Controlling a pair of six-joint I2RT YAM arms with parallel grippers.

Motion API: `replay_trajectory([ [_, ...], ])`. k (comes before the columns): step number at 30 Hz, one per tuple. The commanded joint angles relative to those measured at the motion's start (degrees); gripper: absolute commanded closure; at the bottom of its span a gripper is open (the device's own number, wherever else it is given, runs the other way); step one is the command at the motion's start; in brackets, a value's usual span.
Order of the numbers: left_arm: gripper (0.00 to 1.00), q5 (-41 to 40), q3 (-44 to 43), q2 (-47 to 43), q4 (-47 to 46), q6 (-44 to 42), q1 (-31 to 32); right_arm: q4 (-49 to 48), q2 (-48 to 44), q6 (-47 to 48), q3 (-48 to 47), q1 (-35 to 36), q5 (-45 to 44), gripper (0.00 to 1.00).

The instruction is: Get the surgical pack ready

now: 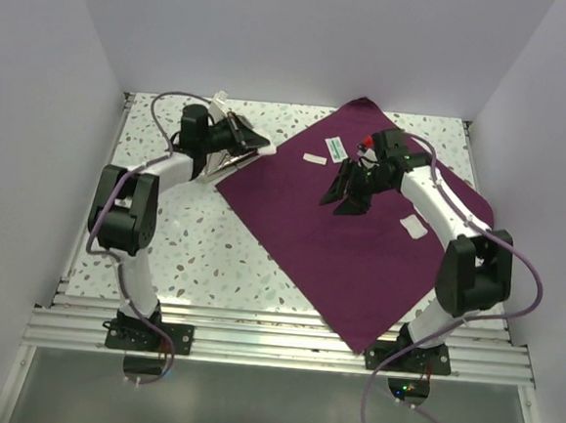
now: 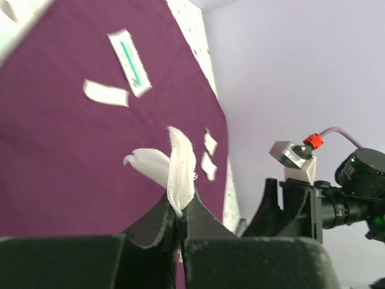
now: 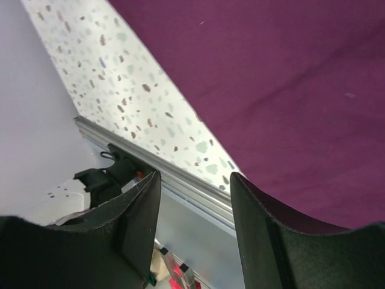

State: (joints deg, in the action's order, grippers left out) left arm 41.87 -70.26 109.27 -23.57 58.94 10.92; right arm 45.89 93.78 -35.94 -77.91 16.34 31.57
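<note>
We see the speckled tabletop (image 1: 201, 254) with the plum-purple cloth (image 1: 357, 266) spread flat over its right half. The cloth is turned like a diamond, with one corner at the tabletop's far edge and another over the near rail by the right arm's base.

The right gripper (image 1: 345, 202) hangs above the middle of the cloth. In its wrist view we find the fingers (image 3: 135, 211) spread apart with nothing between them.

The left gripper (image 1: 261, 149) is just off the cloth's left corner, towards the tabletop's far-left corner. Under it we make out part of the steel tray (image 1: 226, 163), mostly hidden by the gripper. The left fingers (image 2: 156, 226) are pressed together on a white gauze pad (image 2: 180, 168), which stands up out of the pinch.

Small pieces lie on the cloth. Near its far corner are a green-striped packet (image 1: 337, 149) and a white strip (image 1: 315, 159) just beside it. A white square (image 1: 413, 226) sits towards the cloth's right corner.
</note>
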Motion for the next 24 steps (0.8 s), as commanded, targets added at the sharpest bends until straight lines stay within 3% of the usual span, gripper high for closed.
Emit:
replay_trajectory([
  [1,1.0,5.7,-5.9,8.2,-1.2,-7.2,-4.6,4.6,3.0,4.6,-5.8,-2.8,-2.0,0.46],
  [9,1.0,4.9,-21.0,21.3,2.8,-11.4,-8.8,4.1,5.4,3.8,-4.7,-8.8,-0.9,0.47],
  [21,1.0,-4.9,-31.2,30.1,16.2,-14.8,-9.5,4.4,6.9,4.2,-4.1,-10.4,-4.5,0.46],
  [24,0.93,-7.2,-33.8,31.3,21.3,-16.0,-9.8,4.5,6.5,4.0,-3.6,-10.5,-5.0,0.46],
])
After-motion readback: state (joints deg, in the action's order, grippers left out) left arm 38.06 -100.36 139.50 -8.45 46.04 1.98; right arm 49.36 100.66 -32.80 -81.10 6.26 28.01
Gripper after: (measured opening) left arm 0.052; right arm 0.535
